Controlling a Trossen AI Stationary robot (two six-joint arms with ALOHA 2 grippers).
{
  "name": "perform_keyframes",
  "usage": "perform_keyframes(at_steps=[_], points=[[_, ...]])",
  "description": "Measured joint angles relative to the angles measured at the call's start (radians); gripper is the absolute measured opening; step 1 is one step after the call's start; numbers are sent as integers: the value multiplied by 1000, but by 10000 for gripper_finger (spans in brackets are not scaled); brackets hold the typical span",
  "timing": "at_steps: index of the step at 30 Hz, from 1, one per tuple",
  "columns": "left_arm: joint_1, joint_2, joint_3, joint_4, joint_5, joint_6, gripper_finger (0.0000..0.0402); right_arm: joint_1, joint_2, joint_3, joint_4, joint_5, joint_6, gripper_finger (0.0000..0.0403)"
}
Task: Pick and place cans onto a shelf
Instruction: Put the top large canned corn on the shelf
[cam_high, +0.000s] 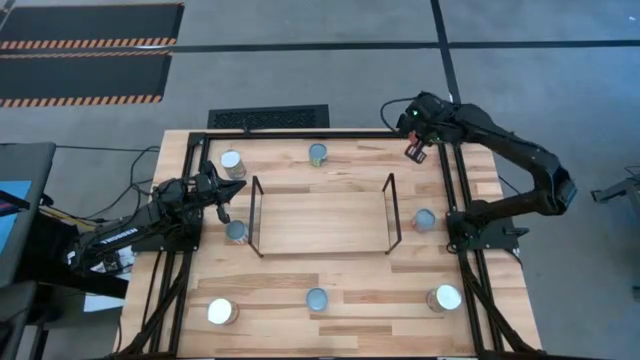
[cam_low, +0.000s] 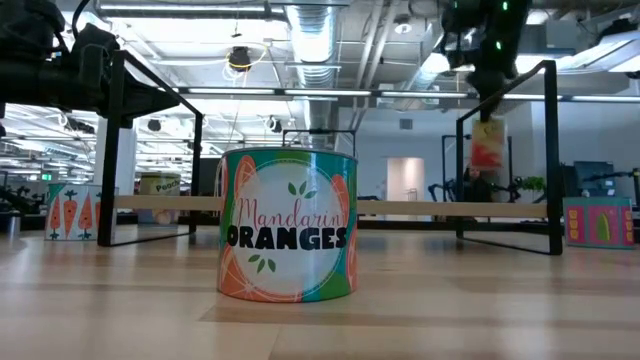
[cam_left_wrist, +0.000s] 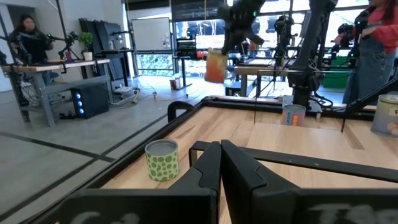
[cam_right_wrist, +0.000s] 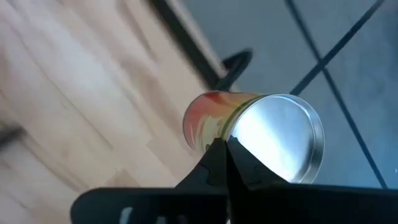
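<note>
My right gripper (cam_high: 416, 146) is shut on a can with a red-orange label (cam_low: 487, 146) and holds it high over the table's far right corner. My left gripper (cam_high: 224, 206) is shut and empty at the table's left side, between a whitish-topped can (cam_high: 232, 163) and a blue-topped can (cam_high: 237, 232). The wire shelf (cam_high: 322, 215) stands in the middle of the table with nothing on it. Other cans stand upright on the table around it: far middle (cam_high: 318, 153), right (cam_high: 425, 220), near left (cam_high: 220, 312), near middle (cam_high: 316, 299) and near right (cam_high: 445, 297). My right gripper holds the can at the rim of its silver end (cam_right_wrist: 249, 134), and the fingers (cam_right_wrist: 214, 163) cover the exact place of contact. The can is lifted clear of the table and hangs below the gripper (cam_low: 487, 95), label side showing.
A black metal frame (cam_high: 455, 190) edges the table, with uprights near both arms. The near middle can fills the low view's foreground as the Mandarin Oranges can (cam_low: 288, 225). People show in the room beyond the table (cam_left_wrist: 373, 37).
</note>
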Motion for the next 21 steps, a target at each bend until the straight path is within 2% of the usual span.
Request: perform_keyframes(at_steps=[10,21], points=[[0,0,0,0,0,0,0,229,6,241,-27,16,272,4],[0,1,0,0,0,0,0,581,145,286,-14,17,483,4]])
